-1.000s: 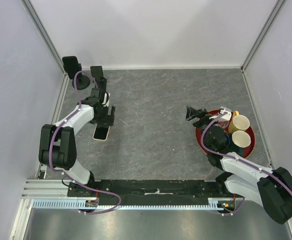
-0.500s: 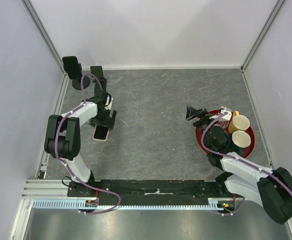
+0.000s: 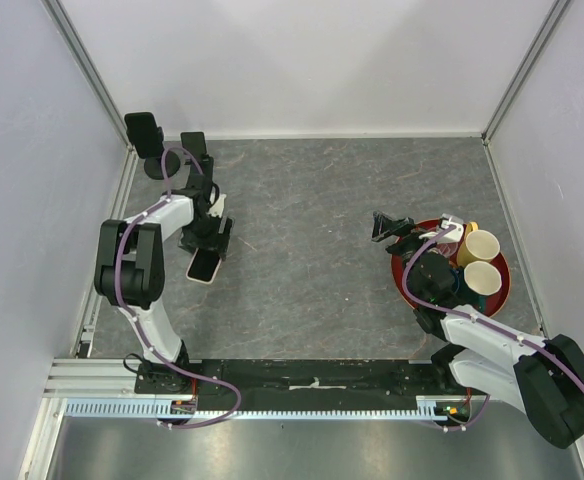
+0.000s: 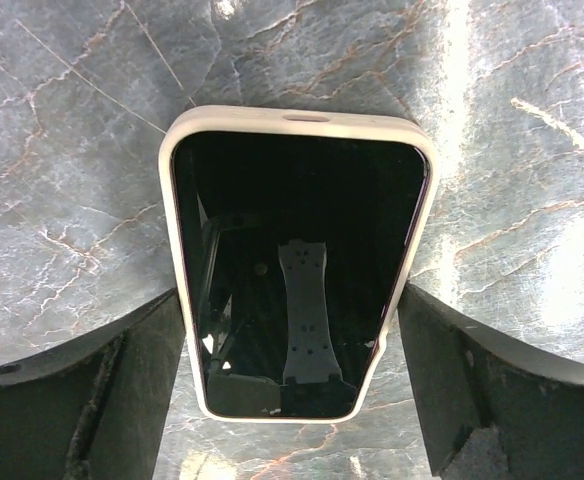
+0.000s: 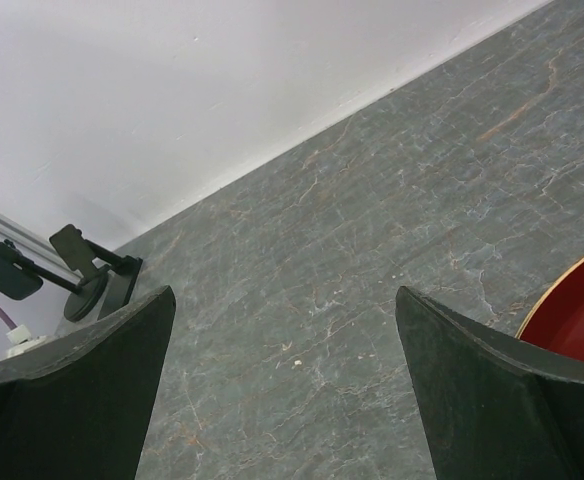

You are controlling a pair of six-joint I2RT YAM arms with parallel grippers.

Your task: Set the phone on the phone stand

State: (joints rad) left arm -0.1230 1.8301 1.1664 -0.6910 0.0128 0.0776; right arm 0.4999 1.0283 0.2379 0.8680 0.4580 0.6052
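Since a second ago the left arm point(image 3: 137, 265) has lowered its gripper over the phone, while the phone point(image 4: 297, 270) lies where it did and the right arm point(image 3: 472, 335) has not stirred.

That phone is flat on the grey worktop point(image 3: 312, 220), screen up in a pale case, on the left side and short of the far corner. A black phone stand point(image 3: 194, 148) stands in that corner, with a second stand point(image 3: 144, 132) just beside it against the wall. Both are apart from the phone. The left arm's forearm and its purple cable point(image 3: 165, 160) cross the ground between phone and stands.

Over on the right sits a red tray point(image 3: 505, 290) carrying two yellowish cups point(image 3: 482, 246) and some smaller things I cannot make out.

From the wrist view, the left fingers point(image 4: 122, 390) point down at the worktop, spread wide, one on each side of the phone's near half. Their inner edges come right up to the case, and I cannot tell whether they press on it.

The right arm reaches forward, its wrist above the tray's left rim. The right fingers point(image 5: 72, 380) are held wide apart with nothing between them.
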